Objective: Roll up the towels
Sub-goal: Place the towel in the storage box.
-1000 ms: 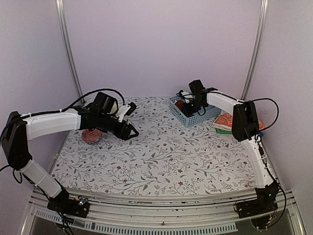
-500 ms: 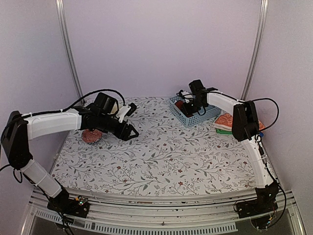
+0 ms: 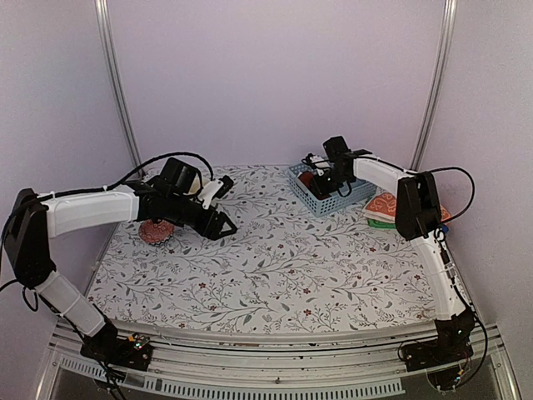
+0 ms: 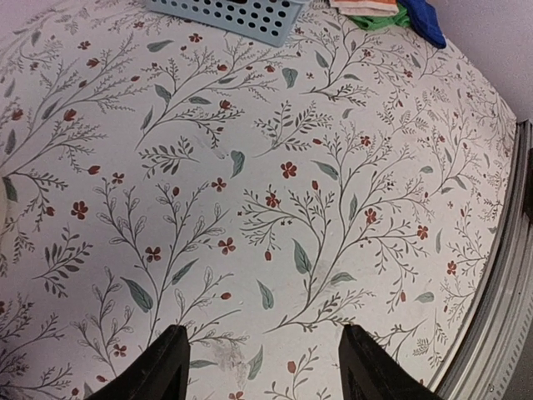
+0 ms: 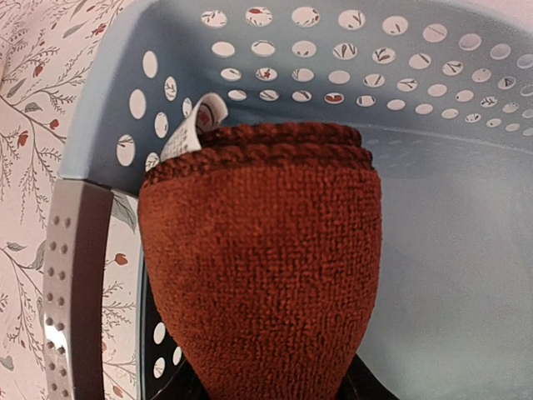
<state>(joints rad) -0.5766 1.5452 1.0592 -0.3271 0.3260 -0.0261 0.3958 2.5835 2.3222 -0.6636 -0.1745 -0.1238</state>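
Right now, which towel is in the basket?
The rust-brown towel at the right jaws; the rolled one and the stack lie outside the basket.

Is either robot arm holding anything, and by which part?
The left tool is open and empty. One end of the rust-brown towel sits in the right tool, in the basket; clamped or not cannot be told.

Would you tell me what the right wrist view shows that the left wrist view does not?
Only the right wrist: a brown towel with a white tag, inside the basket. Only the left wrist: the open, empty left end effector, plus an orange towel, a green towel and a blue towel past the basket. Both: the basket and the flowered table cover.
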